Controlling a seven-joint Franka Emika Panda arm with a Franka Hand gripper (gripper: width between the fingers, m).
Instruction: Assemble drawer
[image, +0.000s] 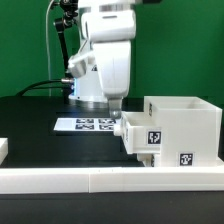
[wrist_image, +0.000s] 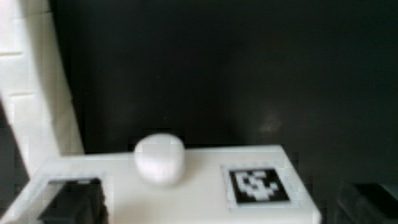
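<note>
Drawer (image: 140, 133) sits directly under my gripper (image: 118, 108), near the table's (image: 40, 125) front edge, half inside its box (image: 185, 125). Jaws spread wide, holding nothing, straddling the knob (wrist_image: 159, 158).

Green wall (image: 30, 40) at the back, flat and plain, filling the top of the exterior view. Black cable (image: 45, 87) hanging down in front of the green, on the exterior view's left. Black bench (image: 40, 125) below, dark and smooth, with a soft shine near the back. Marker board (image: 85, 125) lying flat on the bench, white with black tags. Long white rail (image: 110, 181) along the front edge of the bench, from side to side. Even light, no hard shadows. Same dark bench top (wrist_image: 214, 70) in the wrist view, a bit blurry.
</note>
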